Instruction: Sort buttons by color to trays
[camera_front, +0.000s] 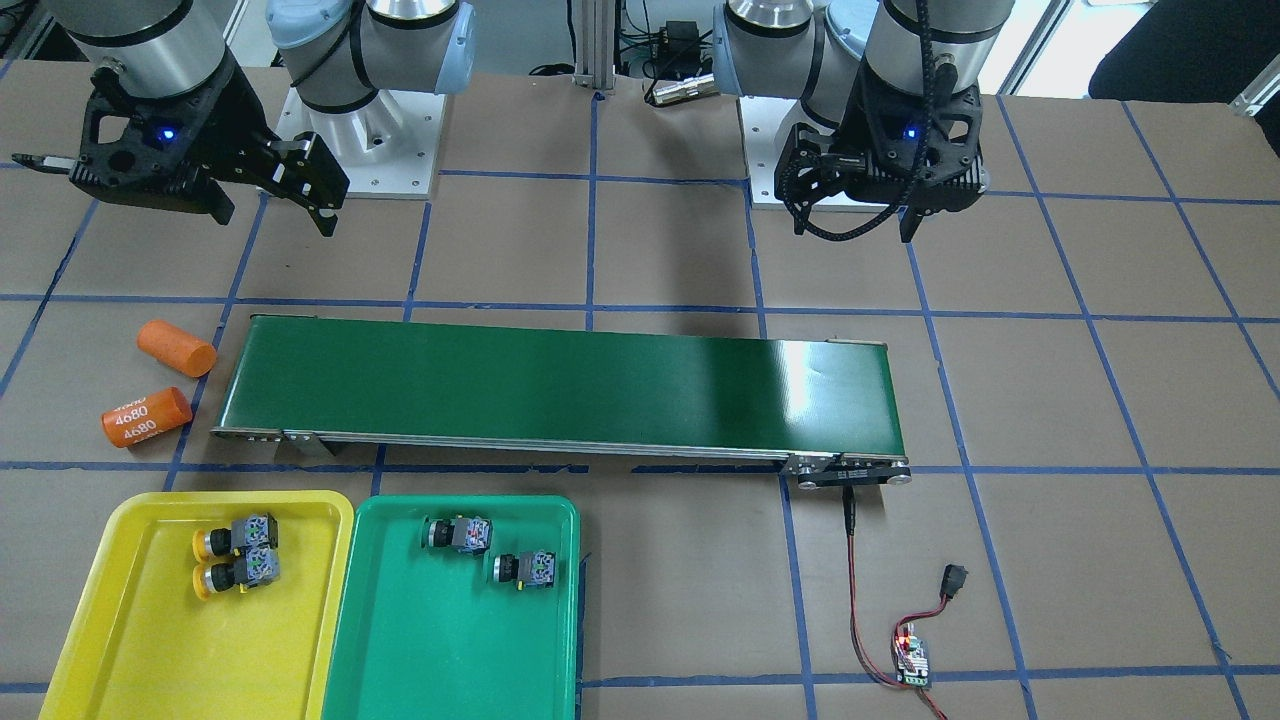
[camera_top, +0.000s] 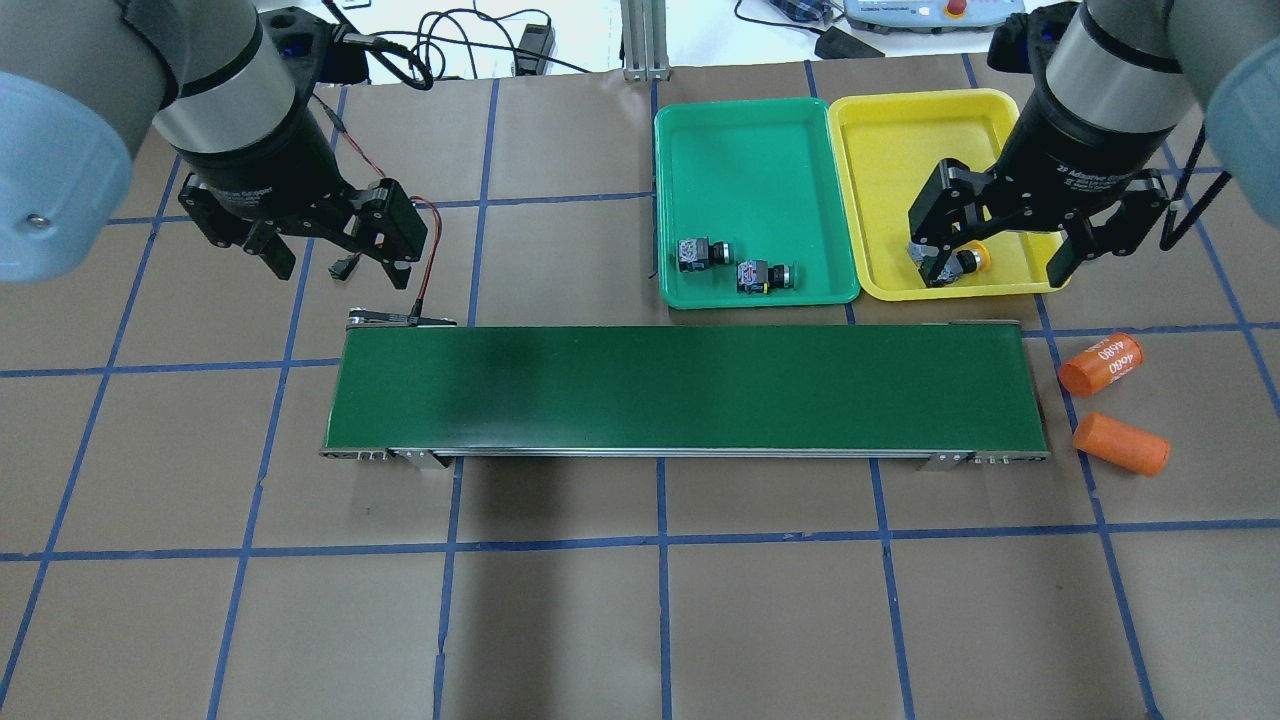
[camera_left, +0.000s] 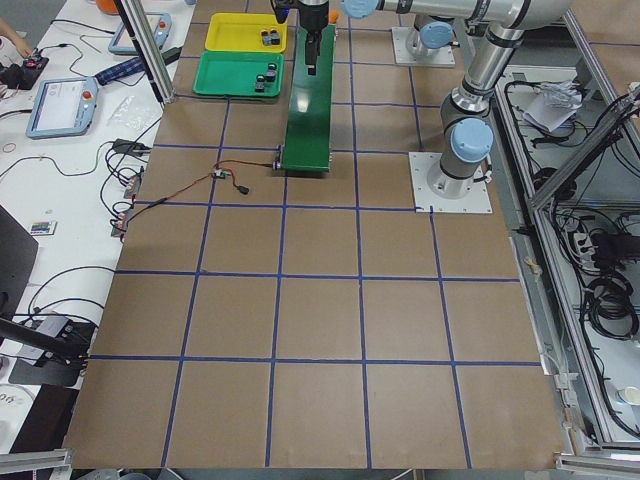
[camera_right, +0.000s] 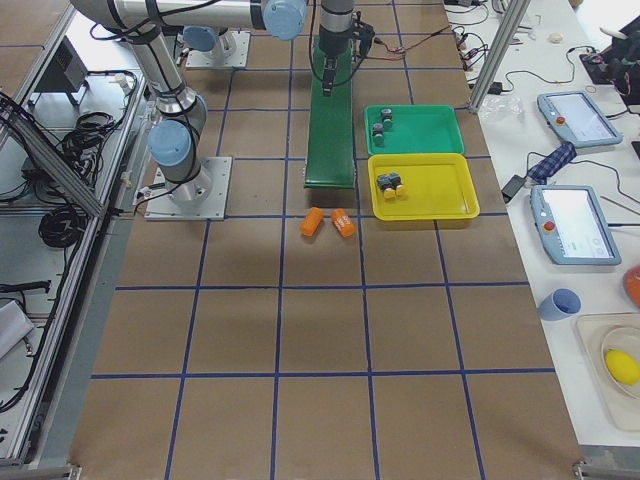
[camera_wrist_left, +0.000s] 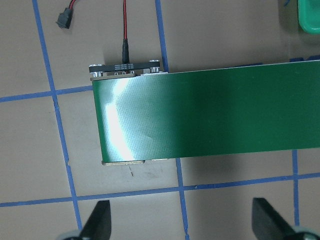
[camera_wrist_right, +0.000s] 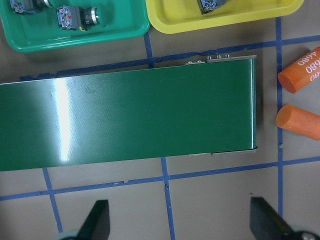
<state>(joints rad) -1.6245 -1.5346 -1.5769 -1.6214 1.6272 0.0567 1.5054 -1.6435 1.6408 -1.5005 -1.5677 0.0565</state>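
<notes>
Two yellow-capped buttons (camera_front: 215, 543) (camera_front: 215, 577) lie side by side in the yellow tray (camera_front: 150, 640). Two green-capped buttons (camera_front: 455, 533) (camera_front: 525, 570) lie in the green tray (camera_front: 450, 650). In the overhead view my right gripper (camera_top: 998, 275) hangs open above the near edge of the yellow tray (camera_top: 900, 150), partly hiding a yellow button (camera_top: 972, 260). It holds nothing. My left gripper (camera_top: 340, 272) hangs open and empty over the table, near the belt's left end. The green buttons (camera_top: 703, 252) (camera_top: 765, 275) sit near the green tray's (camera_top: 750, 160) front rim.
A long dark-green conveyor belt (camera_top: 680, 390) crosses the table's middle. Two orange cylinders (camera_top: 1100, 362) (camera_top: 1120, 443) lie off its right end. A small circuit board with red wires (camera_front: 912, 655) sits near the belt's other end.
</notes>
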